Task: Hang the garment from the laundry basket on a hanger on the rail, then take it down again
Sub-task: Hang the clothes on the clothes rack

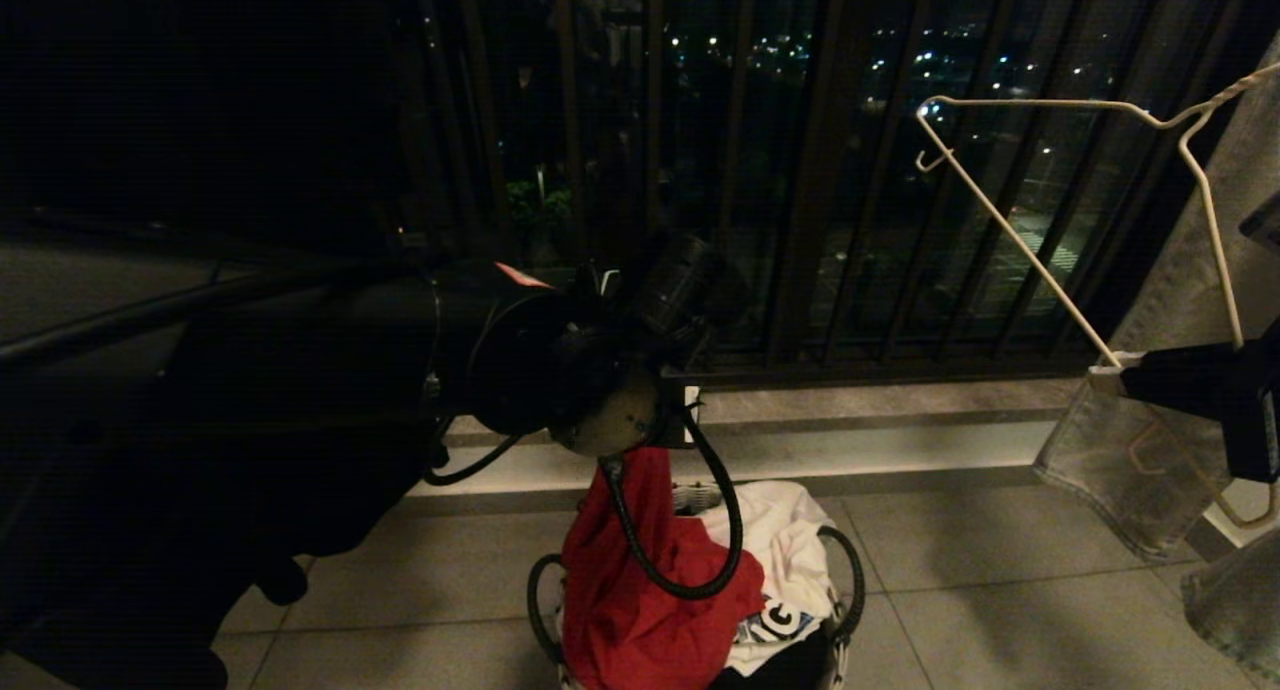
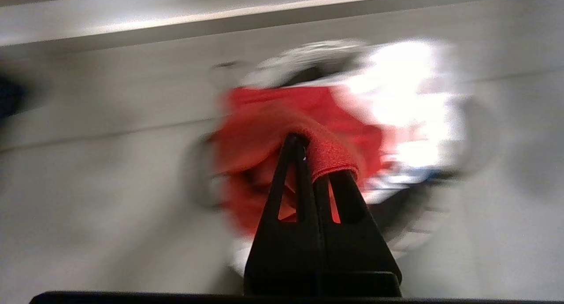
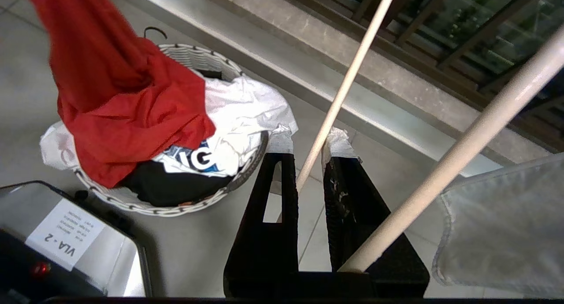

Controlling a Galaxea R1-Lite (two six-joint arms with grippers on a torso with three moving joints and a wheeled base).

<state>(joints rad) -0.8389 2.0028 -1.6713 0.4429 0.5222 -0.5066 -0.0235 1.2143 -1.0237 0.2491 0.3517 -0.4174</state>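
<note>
The garment (image 1: 640, 580), a red T-shirt, hangs from my left gripper (image 2: 308, 150), which is shut on a fold of its hem (image 2: 330, 156). Its lower part still lies in the laundry basket (image 1: 853, 580); in the right wrist view the garment (image 3: 119, 101) drapes over the patterned rim (image 3: 194, 55). In the head view the left wrist hides the fingers. My right gripper (image 1: 1110, 375) holds the white wire hanger (image 1: 1010, 235) up at the right, tilted. The wire (image 3: 352, 70) passes between that gripper's (image 3: 308, 141) taped fingertips (image 3: 280, 139). A dark bar (image 1: 200, 295) crosses the left; whether it is the rail I cannot tell.
A white cloth (image 3: 246, 105) and a black shirt (image 3: 172, 187) lie in the basket under the red one. Grey denim (image 1: 1180, 300) hangs at the far right. Balcony bars (image 1: 800, 170) and a raised ledge (image 1: 850, 440) stand behind. The robot's base (image 3: 61, 242) is beside the basket.
</note>
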